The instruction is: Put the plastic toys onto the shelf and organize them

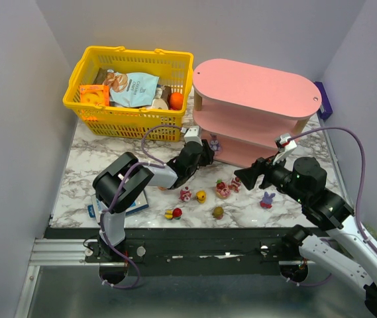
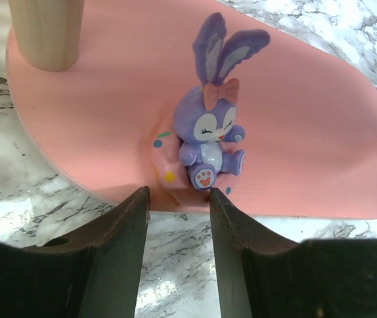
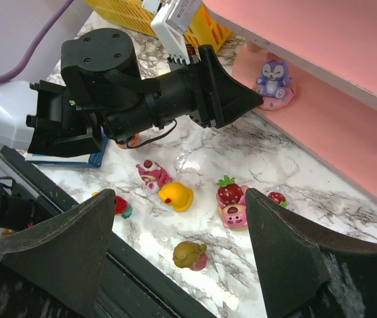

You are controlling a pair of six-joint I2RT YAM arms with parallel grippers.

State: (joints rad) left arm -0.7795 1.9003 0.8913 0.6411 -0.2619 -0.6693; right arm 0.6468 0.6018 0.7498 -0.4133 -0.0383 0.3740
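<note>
The pink three-tier shelf [image 1: 258,89] stands at the back right. A purple bunny toy [image 2: 211,132] sits on its bottom tier [image 2: 95,112], also seen from above [image 1: 213,142]. My left gripper [image 2: 178,199] is open and empty, its tips just in front of the bunny, at the tier's edge [image 1: 205,154]. My right gripper [image 3: 180,215] is wide open and empty, above loose toys on the marble: a pink figure [image 3: 150,173], a yellow duck [image 3: 176,196], a strawberry bear [image 3: 231,202], an olive figure [image 3: 189,255]. A purple toy [image 1: 267,199] lies under the right arm [image 1: 248,175].
A yellow mesh basket [image 1: 89,109] with snack packets stands at the back left beside the shelf. A flat blue box [image 1: 135,204] lies under the left arm. A red and yellow toy [image 1: 173,213] lies near the front edge. A purple box [image 1: 325,99] sits behind the shelf's right end.
</note>
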